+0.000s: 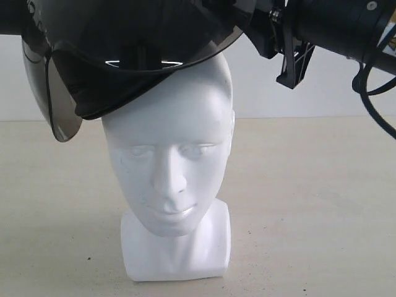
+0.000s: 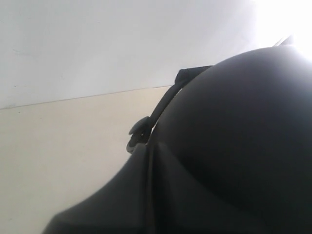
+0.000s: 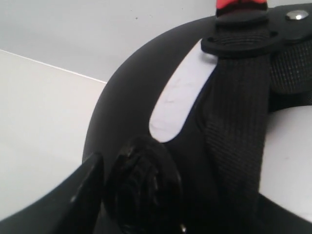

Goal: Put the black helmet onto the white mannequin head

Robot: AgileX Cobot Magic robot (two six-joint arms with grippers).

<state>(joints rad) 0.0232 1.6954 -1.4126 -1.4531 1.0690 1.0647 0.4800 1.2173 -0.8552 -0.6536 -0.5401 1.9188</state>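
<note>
The black helmet (image 1: 124, 37) hangs tilted over the crown of the white mannequin head (image 1: 170, 154), its rim touching the top of the head and its smoky visor (image 1: 59, 99) hanging down at the left. The head stands upright on its blocky base, facing the camera. My right gripper (image 1: 263, 28) grips the helmet's right rim; in the right wrist view the right gripper (image 3: 105, 190) is shut on the rim beside the black strap (image 3: 239, 122). The helmet shell (image 2: 234, 136) fills the right part of the left wrist view, with my left gripper (image 2: 146, 195) pressed on it.
A beige table (image 1: 322, 204) runs under the head, with a white wall behind. The right arm and its cables (image 1: 371, 80) cross the upper right corner.
</note>
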